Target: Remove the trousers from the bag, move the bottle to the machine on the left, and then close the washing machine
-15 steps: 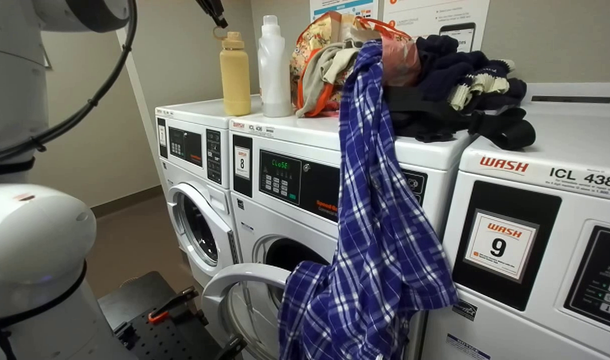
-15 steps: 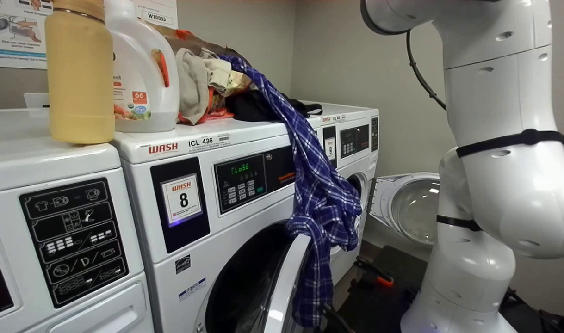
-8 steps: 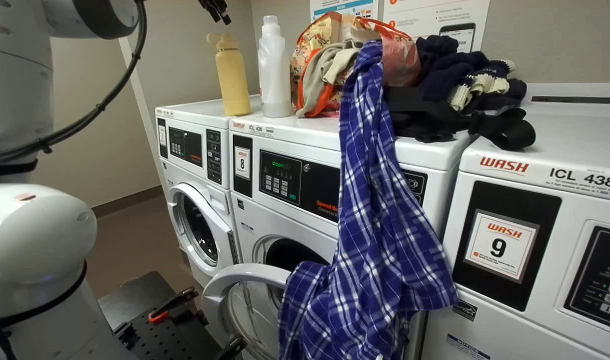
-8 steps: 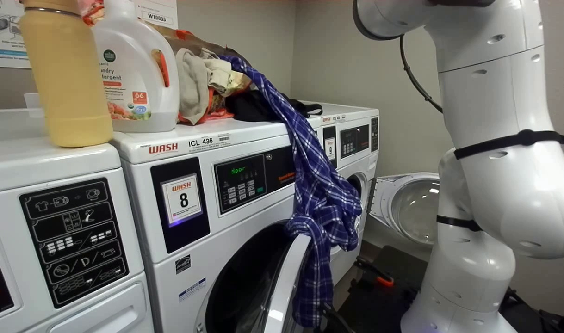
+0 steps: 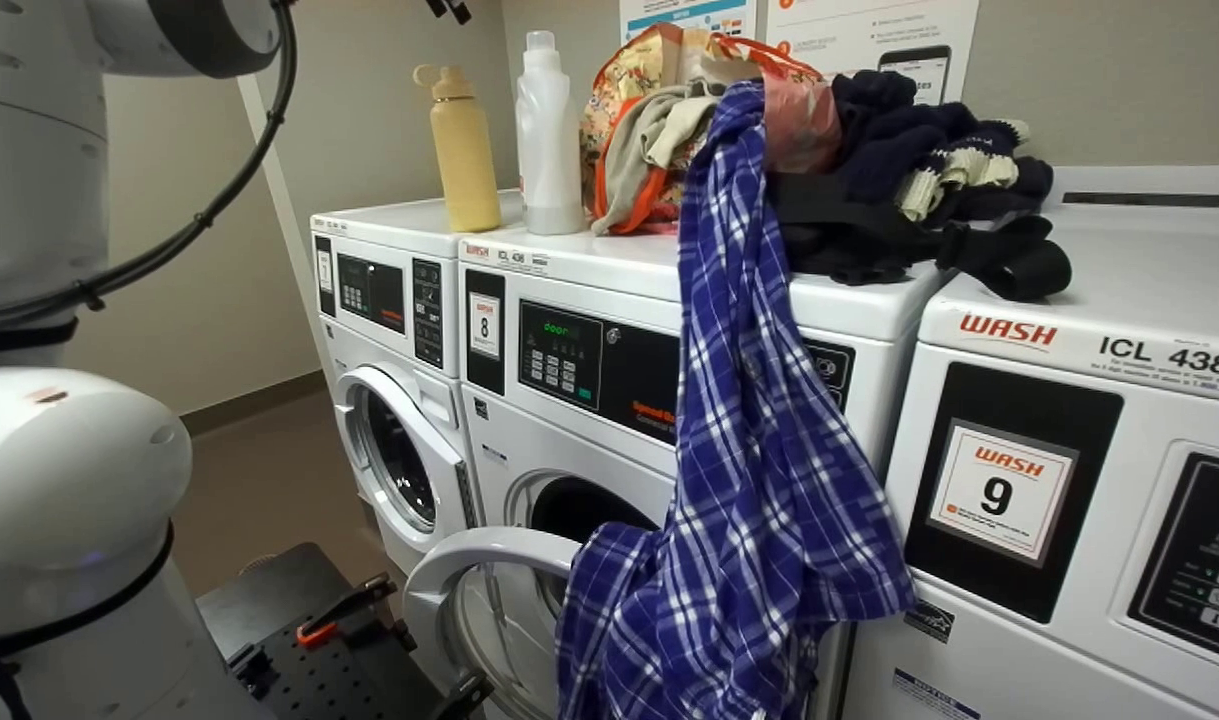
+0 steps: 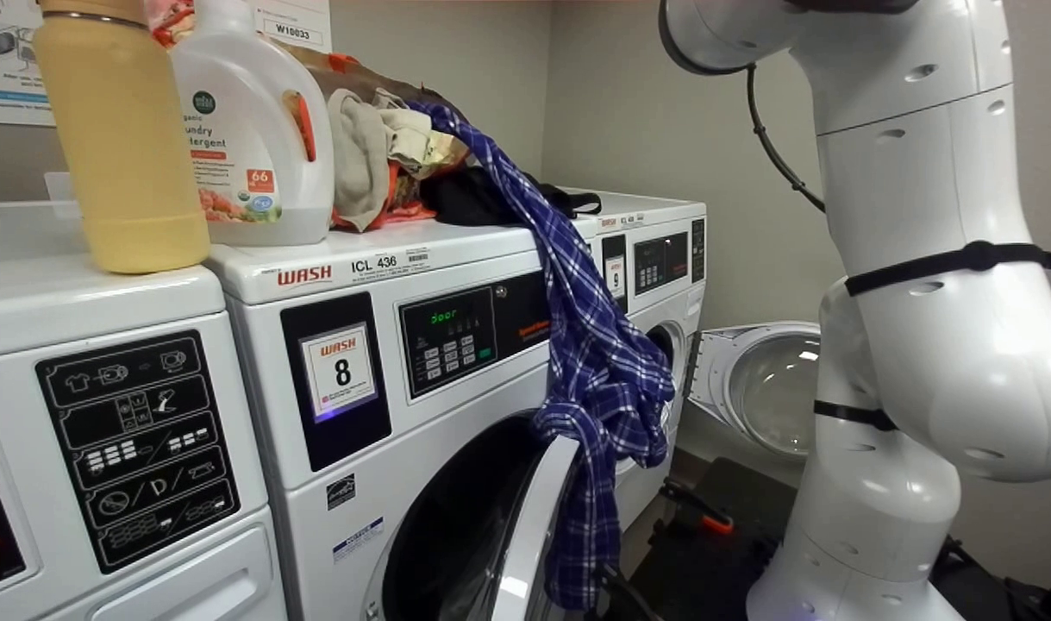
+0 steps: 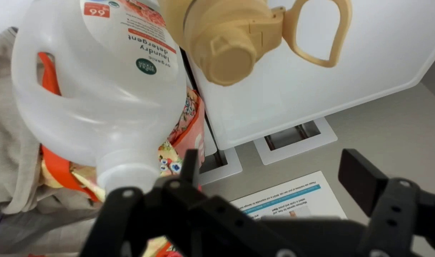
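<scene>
- Hovering just above the mustard bottle (image 5: 466, 155) in an exterior view, that's the gripper (image 5: 451, 12), barely peeking in up top, clear of it.
- In an exterior view I see the bottle tilted, base on the left machine (image 6: 103, 310), just beside a white detergent jug (image 6: 275, 194).
- Wrist view: fingers (image 7: 362, 178) spread wide apart, bottle sitting out past them, touching neither one.

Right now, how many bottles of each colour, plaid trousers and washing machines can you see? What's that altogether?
Yellow bottle: 1
White bottle: 1
Plaid trousers: 1
Left washing machine, middle one, right one: 3
Total: 6
</scene>
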Robot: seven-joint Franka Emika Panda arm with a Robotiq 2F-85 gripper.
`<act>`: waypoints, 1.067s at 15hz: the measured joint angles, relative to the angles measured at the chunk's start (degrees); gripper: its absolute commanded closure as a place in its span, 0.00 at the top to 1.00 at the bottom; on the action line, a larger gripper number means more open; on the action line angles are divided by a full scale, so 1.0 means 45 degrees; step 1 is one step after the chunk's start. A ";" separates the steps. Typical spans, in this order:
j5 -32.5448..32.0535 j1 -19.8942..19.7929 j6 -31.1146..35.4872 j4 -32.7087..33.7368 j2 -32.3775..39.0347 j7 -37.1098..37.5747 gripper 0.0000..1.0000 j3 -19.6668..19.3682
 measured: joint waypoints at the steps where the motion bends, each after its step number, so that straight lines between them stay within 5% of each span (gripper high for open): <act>1: 0.0000 -0.0074 -0.0112 0.0133 -0.0078 0.0002 1.00 -0.0068; 8: 0.0338 -0.1477 -0.1175 0.0350 -0.1306 0.0011 1.00 -0.0653; 16: 0.3574 -0.4546 -0.0971 -0.0103 -0.1947 -0.0004 1.00 -0.1510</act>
